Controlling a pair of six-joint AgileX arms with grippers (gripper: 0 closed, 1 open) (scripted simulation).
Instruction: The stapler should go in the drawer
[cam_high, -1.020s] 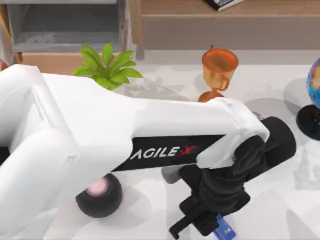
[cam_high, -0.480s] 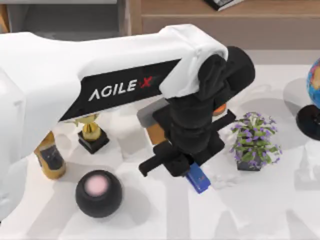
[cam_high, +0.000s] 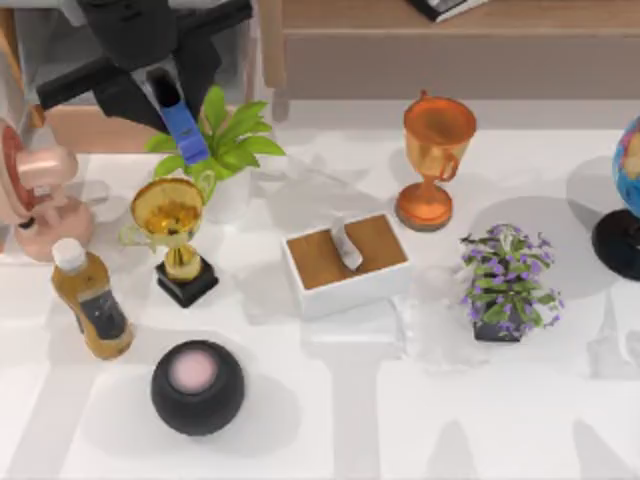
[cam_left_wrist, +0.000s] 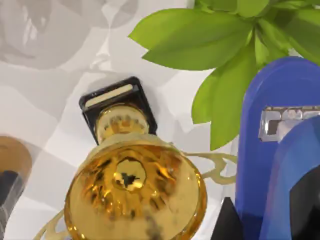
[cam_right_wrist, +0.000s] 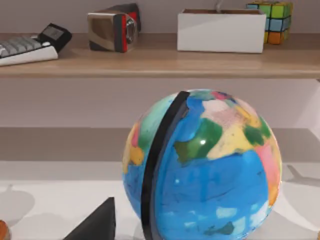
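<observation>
My left gripper (cam_high: 165, 95) hangs at the back left of the table, over the front part of the drawer, and is shut on the blue stapler (cam_high: 181, 128). The stapler's free end points down toward the green plant (cam_high: 225, 135) and the drawer's peach-wood front panel (cam_high: 95, 128). The left wrist view has the blue stapler (cam_left_wrist: 280, 150) close up, with the gold trophy (cam_left_wrist: 132, 185) below it. Much of the drawer's grey inside is hidden by the gripper. One dark finger (cam_right_wrist: 95, 225) of my right gripper stands beside the globe (cam_right_wrist: 205, 170).
Near the drawer stand a gold trophy (cam_high: 170, 230), an amber bottle (cam_high: 92, 300) and a pink object (cam_high: 40, 190). Farther out are a black ball (cam_high: 197, 386), a tissue box (cam_high: 345, 262), an orange trophy (cam_high: 435, 155), a purple plant (cam_high: 505, 280) and a globe (cam_high: 625, 190). A wooden shelf (cam_high: 450, 45) runs along the back.
My left arm has swung from the table's middle to the back left, carrying the stapler up over the drawer's front. The objects it covered are now in sight.
</observation>
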